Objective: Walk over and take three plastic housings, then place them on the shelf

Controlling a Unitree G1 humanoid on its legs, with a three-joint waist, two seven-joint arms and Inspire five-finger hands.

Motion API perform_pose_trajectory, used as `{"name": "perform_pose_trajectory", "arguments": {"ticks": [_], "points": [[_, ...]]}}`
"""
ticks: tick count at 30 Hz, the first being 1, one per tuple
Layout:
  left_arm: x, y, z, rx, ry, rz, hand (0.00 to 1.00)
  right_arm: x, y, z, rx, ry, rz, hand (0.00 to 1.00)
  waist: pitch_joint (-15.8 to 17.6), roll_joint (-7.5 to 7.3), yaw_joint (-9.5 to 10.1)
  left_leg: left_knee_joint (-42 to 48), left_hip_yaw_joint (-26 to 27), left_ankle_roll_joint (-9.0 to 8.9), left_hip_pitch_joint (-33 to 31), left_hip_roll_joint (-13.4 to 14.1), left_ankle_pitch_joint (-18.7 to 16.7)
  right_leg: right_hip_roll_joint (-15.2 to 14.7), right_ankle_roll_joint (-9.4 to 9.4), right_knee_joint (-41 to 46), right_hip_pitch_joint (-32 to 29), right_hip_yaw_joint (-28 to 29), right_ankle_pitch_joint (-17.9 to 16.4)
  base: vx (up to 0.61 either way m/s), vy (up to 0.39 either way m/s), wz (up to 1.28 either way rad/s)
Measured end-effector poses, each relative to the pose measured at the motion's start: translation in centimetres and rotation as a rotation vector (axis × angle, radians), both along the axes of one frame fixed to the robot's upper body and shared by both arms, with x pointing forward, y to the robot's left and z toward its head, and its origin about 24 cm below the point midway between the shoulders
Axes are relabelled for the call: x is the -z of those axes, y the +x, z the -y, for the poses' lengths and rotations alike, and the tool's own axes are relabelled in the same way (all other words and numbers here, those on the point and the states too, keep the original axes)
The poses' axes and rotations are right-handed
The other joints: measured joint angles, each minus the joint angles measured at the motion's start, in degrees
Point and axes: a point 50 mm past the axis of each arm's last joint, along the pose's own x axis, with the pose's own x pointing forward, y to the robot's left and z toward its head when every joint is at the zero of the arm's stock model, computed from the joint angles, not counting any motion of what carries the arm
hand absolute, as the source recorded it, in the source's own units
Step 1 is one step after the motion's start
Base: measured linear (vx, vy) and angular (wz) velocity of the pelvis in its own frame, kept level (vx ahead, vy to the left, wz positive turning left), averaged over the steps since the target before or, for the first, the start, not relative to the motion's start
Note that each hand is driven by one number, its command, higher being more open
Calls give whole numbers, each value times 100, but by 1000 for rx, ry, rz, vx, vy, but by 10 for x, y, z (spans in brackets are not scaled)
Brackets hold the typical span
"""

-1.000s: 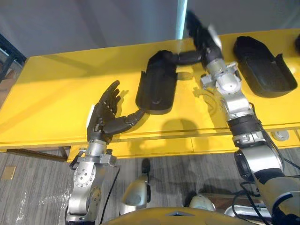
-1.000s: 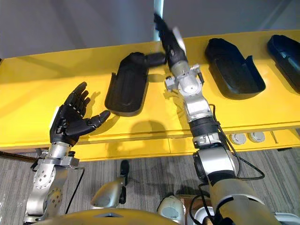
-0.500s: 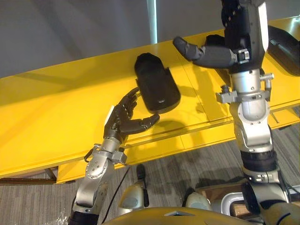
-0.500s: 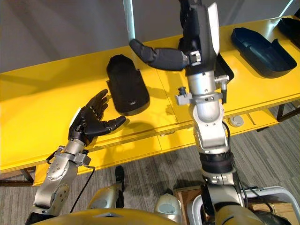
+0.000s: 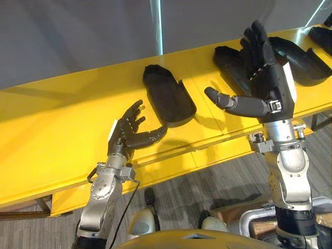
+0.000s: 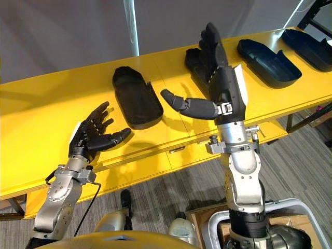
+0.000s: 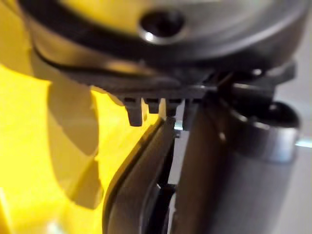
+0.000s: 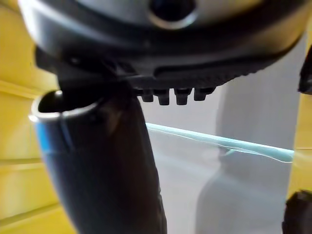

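Grey wall with a pale upright strip rises behind a long yellow counter, and grey plank floor shows below the counter's front edge. Four dark plastic housings lie in a row on the counter, each with its hollow side up, and neither hand holds one.

The nearest housing lies toward the middle, its narrower end to the wall. To the robot's right of it comes the second housing, partly hidden behind the right hand. Farther right lie the third housing and the fourth housing, the last one at the counter's far right end.

The left hand hangs over the front part of the counter, to the left of the nearest housing. Its fingers are spread and relaxed, grasping nothing. Its thumb reaches toward the front end of that housing and ends just short of it.

The right hand is raised above the counter's front edge, between the nearest housing and the third. Its fingers point forward to the wall, tilted slightly up and released, the thumb stretched out sideways toward the robot's left. It is empty.
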Motion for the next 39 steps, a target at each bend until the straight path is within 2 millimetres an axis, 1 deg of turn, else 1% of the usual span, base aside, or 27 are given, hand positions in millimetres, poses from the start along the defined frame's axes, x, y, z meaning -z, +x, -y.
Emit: {"name": "perform_pose_trajectory", "arguments": {"ticks": [1, 3, 4, 6, 7, 9, 11, 13, 14, 16, 17, 21, 22, 23, 26, 30, 34, 39], "points": [[0, 0, -1, -10, 1, 1, 100, 4, -1, 0, -14, 11, -33, 100, 0, 0, -14, 0, 2, -2, -3, 5, -1, 7, -1, -6, -1, 3, 1, 0, 0, 0], [-1, -2, -8, -56, -2, 19, 100, 27, -3, -1, -52, 9, -191, 100, -5, -8, -65, 2, 5, -12, -37, 17, -5, 21, 14, -5, -39, 12, 20, 30, -21, -4], [-2, -4, -10, -71, -2, 28, 100, 33, -5, -2, -61, 8, -231, 100, -7, -9, -70, 2, 9, -13, -61, 22, -4, 27, 9, 3, -61, 20, 26, 43, -22, -5], [-10, -12, -16, -121, -3, 84, 100, 59, -13, -5, -95, 9, -391, 100, -9, -17, -60, 5, 9, 16, -107, 23, 22, 34, 1, -2, -101, 21, 34, 54, -21, -1], [-13, -14, -19, -137, -1, 99, 100, 65, -14, -7, -109, 11, -426, 100, -12, -22, -65, 6, 9, 16, -104, 22, 22, 32, 1, 0, -98, 21, 34, 54, -18, 1], [-25, -19, -27, -195, -1, 184, 100, 81, -16, -12, -155, 38, -513, 100, -14, -26, -63, 15, 0, 13, -103, 21, 28, 33, -4, 2, -94, 14, 31, 41, -15, 1], [-34, -22, -30, -225, -16, 243, 100, 86, -17, -15, -168, 45, -535, 100, -13, -28, -59, 7, -20, 12, -103, 17, 26, 33, -9, 2, -84, 0, 28, 12, -10, 4], [-43, -25, -32, -243, -34, 310, 100, 86, -17, -16, -179, 60, -536, 100, -14, -29, -61, 3, -65, 0, -107, 16, 8, 35, -23, 11, -73, -31, 15, -8, -4, 7], [-47, -26, -32, -237, -63, 343, 100, 87, -17, -17, -187, 74, -543, 100, -15, -36, -60, 2, -84, -38, -110, 18, -18, 39, -33, 25, -71, -46, 4, -29, -3, 8], [-50, -27, -31, -221, -112, 374, 100, 90, -16, -18, -194, 86, -550, 100, -17, -40, -58, 2, -101, -35, -112, 23, -21, 44, -51, 40, -72, -54, -12, -31, -4, 4], [-52, -28, -31, -202, -144, 385, 100, 90, -16, -20, -198, 90, -549, 100, -18, -43, -58, 2, -106, -31, -118, 27, -22, 49, -90, 40, -76, -56, -36, 0, 0, 0], [-51, -31, -30, -156, -198, 393, 100, 94, -15, -25, -213, 100, -550, 100, -42, -92, -67, 3, -116, -30, -139, 31, -18, 54, -95, 40, -97, -60, -40, 0, 0, 0], [-51, -32, -30, -148, -207, 396, 100, 96, -14, -26, -213, 110, -555, 100, -81, -143, -68, 3, -121, -37, -185, 34, -5, 59, -99, 48, -147, -60, -41, 0, 0, 0], [-51, -32, -30, -147, -207, 400, 100, 96, -14, -27, -215, 110, -551, 100, -89, -153, -67, 4, -128, -42, -209, 36, 14, 60, -101, 60, -175, -60, -42, 0, 0, 0], [-51, -32, -30, -142, -208, 402, 100, 96, -8, -30, -229, 108, -542, 100, -90, -183, -62, 6, -157, -3, -224, 30, 47, 55, -103, 83, -188, -71, -42, 0, 0, 0], [-52, -32, -30, -137, -207, 405, 100, 97, -1, -35, -243, 118, -535, 100, -87, -179, -55, 4, -212, -29, -227, 33, 46, 61, -118, 106, -179, -107, -57, -5, -9, 5], [-52, -32, -30, -133, -205, 405, 100, 98, 0, -38, -253, 120, -532, 100, -85, -175, -51, 3, -259, -33, -254, 32, 54, 62, -118, 117, -180, -145, -65, -13, -4, 6], [-52, -32, -29, -124, -203, 406, 100, 97, 6, -43, -274, 113, -529, 100, -82, -170, -51, 3, -293, -26, -262, 32, 62, 62, -112, 153, -186, -171, -84, -3, -5, 2]]}}
